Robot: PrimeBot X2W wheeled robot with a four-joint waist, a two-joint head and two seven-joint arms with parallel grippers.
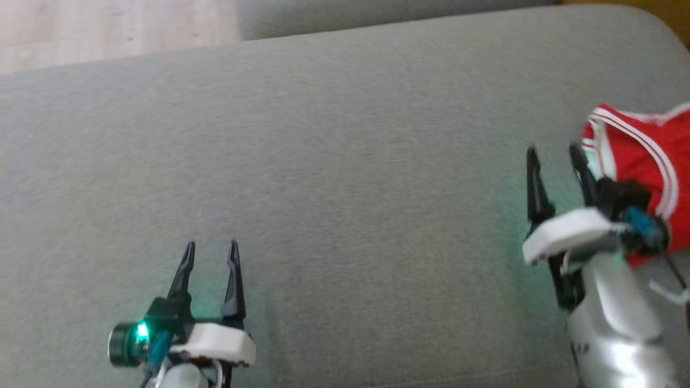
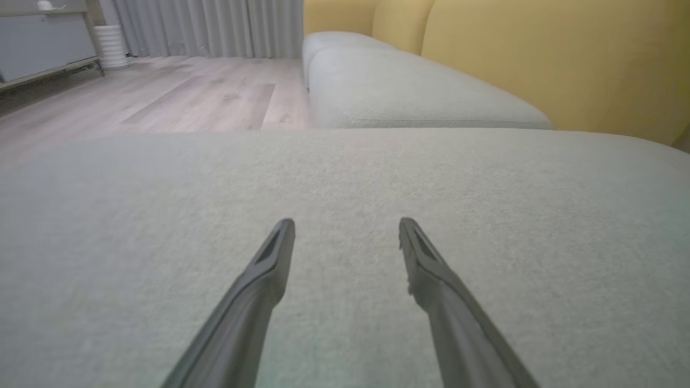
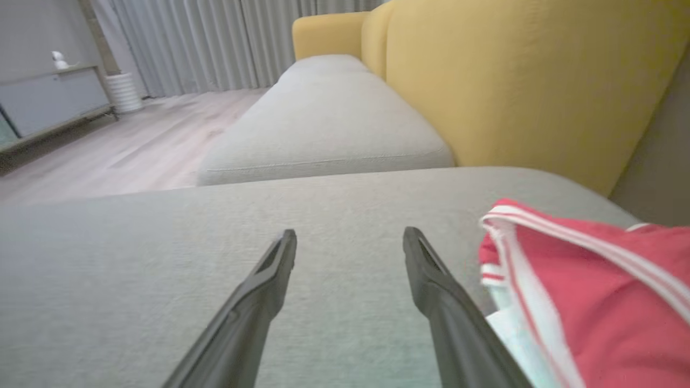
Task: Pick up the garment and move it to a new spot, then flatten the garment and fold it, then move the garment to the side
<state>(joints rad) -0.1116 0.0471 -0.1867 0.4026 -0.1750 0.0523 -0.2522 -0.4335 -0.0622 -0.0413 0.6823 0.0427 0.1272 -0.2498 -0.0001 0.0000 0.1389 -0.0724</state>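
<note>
So the whole surface here is a big grey fabric seat cushion [image 1: 345, 178], plain weave, rounded corner at the upper right of the head view. The one thing lying on it is the garment [image 1: 644, 156], red with white stripe trim, bunched in a heap at the far right edge of the frame, middle height. In the right wrist view it sits lower right, near the cushion's edge. A second cushion [image 3: 323, 124] butts up against it beyond, with wood floor [image 1: 108, 29] upper left.
</note>
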